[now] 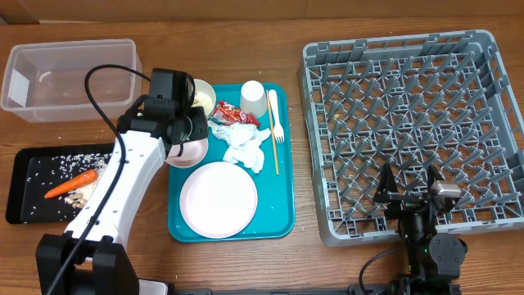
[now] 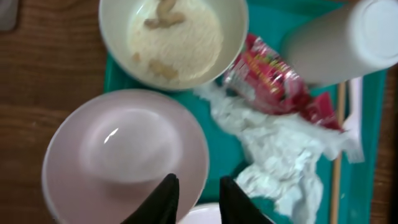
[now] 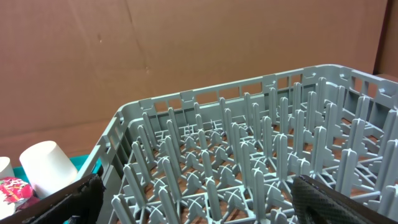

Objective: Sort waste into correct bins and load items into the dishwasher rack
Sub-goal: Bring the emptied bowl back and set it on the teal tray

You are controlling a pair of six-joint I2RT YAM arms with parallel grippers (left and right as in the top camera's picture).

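Over the teal plastic serving tray (image 2: 273,9), the left end effector (image 2: 199,182), jaws narrowly parted, sits above the rim of the empty small white round bowl (image 2: 124,143). A second white bowl (image 2: 174,37) holding nuts, crumpled white tissue (image 2: 280,155) and a red crinkly wrapper (image 2: 267,71) lie just beyond. The right end effector (image 1: 408,184) gapes wide over the grey pegged plastic rack (image 1: 409,106).

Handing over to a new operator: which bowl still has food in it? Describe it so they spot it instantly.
Find the teal tray mid-table; two small white bowls sit at its far-left corner. The rear bowl, beside the red wrapper, is yours: it holds pale nuts and grains, whereas the front bowl is empty.
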